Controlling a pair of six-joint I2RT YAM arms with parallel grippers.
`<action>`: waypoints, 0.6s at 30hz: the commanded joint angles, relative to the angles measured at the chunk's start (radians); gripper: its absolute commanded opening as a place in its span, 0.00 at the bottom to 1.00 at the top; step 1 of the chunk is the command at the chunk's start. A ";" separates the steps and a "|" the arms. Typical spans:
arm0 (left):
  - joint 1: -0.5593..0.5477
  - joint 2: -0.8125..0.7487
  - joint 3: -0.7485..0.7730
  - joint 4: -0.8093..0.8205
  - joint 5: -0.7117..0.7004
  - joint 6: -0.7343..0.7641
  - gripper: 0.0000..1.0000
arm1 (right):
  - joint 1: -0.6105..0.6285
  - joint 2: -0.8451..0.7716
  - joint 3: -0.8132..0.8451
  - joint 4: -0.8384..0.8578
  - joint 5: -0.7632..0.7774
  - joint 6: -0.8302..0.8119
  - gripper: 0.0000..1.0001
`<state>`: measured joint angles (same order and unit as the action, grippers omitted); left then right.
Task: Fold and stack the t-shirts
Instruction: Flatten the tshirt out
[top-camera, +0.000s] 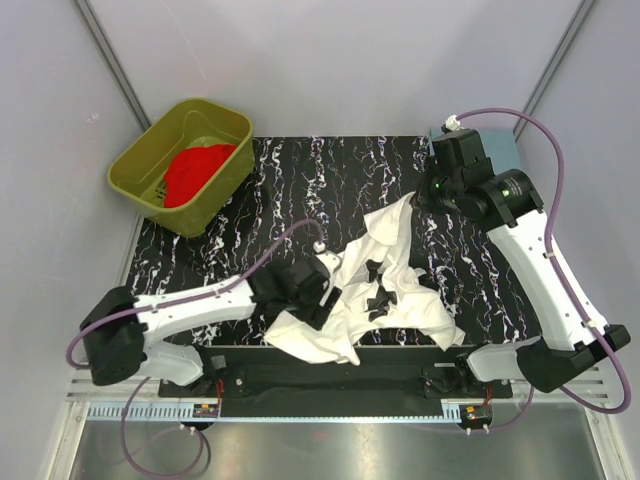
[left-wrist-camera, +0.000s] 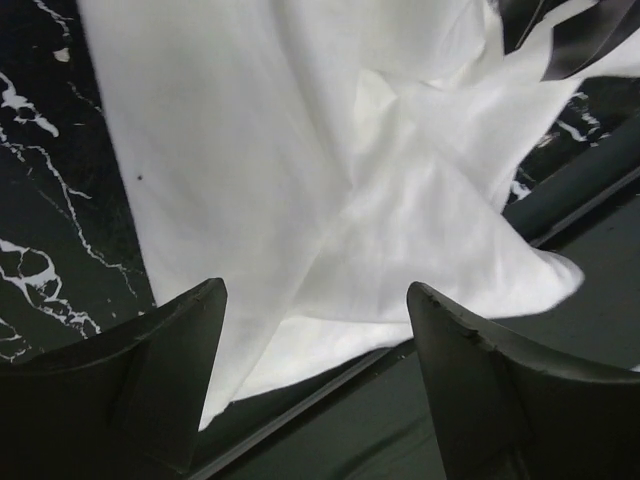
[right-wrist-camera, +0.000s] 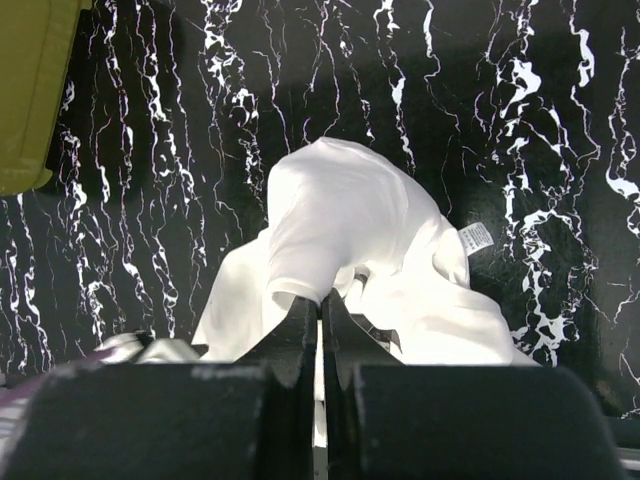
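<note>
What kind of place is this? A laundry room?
Probably a robot lab booth, not a home: a left arm and a right arm bolted to a black marbled table holding a crumpled white t-shirt, plain grey walls around.

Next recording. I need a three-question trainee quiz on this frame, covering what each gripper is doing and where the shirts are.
1. Fill in: the left gripper hangs over the white t-shirt with its jaws ____.
2. Which gripper is shut on the white t-shirt? A. left gripper B. right gripper C. neither
3. True or false: the red t-shirt lies folded on top of the white t-shirt.

Key:
1. open
2. B, it pinches a fold of the cloth
3. false, it sits in the green tub
</note>
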<state>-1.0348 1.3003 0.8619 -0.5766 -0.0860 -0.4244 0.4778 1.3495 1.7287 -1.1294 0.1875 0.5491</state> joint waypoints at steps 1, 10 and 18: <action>-0.053 0.094 0.041 0.066 -0.206 0.036 0.79 | 0.001 -0.036 -0.004 0.051 -0.016 -0.005 0.00; -0.107 0.261 0.121 0.026 -0.348 0.035 0.25 | -0.004 -0.081 0.005 -0.064 0.119 0.006 0.00; -0.202 0.099 0.492 -0.228 -0.272 -0.085 0.00 | -0.004 -0.162 0.155 -0.289 0.277 0.156 0.00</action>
<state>-1.1893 1.5402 1.1954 -0.7395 -0.3698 -0.4355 0.4767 1.2533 1.7863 -1.3102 0.3653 0.6296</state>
